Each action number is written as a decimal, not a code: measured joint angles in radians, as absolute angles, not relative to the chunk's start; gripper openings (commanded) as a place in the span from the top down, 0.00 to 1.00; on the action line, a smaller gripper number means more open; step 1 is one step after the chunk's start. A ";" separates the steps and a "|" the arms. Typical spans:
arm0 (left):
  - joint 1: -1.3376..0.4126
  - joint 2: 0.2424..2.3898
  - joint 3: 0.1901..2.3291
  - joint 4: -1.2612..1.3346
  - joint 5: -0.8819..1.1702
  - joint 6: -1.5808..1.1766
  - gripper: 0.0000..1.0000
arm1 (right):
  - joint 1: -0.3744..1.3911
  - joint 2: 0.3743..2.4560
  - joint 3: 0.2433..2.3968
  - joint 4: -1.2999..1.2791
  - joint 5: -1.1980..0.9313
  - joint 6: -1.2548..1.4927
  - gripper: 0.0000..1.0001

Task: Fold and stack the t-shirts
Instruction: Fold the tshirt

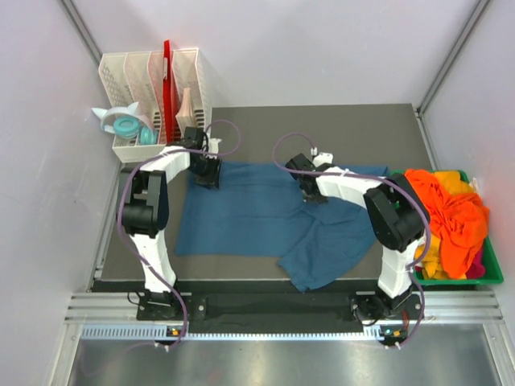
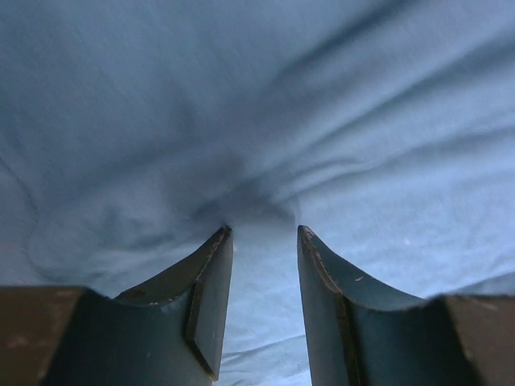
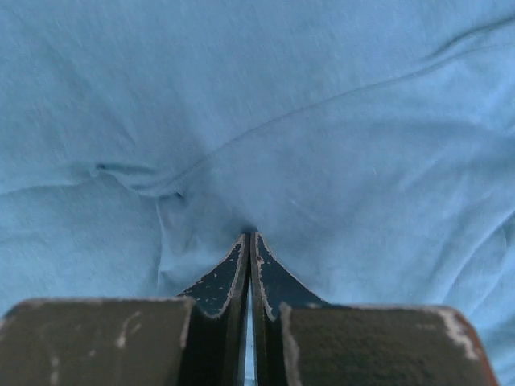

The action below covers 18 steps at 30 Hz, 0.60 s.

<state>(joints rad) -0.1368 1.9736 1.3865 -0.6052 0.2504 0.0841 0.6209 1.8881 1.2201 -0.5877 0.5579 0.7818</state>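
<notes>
Centre-right, right end effector pinches teal t-shirt (puckered).

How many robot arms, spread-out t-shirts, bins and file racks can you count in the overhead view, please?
Robot arms: 2, the left arm and the right arm
Spread-out t-shirts: 1, the blue t-shirt
Bins: 1, the green bin, its heaped clothes not counted
File racks: 1, the white file rack
Total: 5

left arm: white shells, black joints
right arm: same white and black
cables: thin purple loops
left claw: dark, curved, scuffed fingers
</notes>
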 measured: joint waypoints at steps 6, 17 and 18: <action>-0.139 2.058 1.513 -0.674 0.210 0.062 0.57 | 0.585 1.936 1.294 -0.620 0.505 0.744 1.00; -0.142 2.231 1.799 -0.809 0.180 0.033 0.57 | 0.502 2.065 1.498 -0.688 0.422 0.687 1.00; -0.142 2.241 1.816 -0.817 0.179 0.032 0.57 | 0.497 2.073 1.512 -0.690 0.418 0.683 1.00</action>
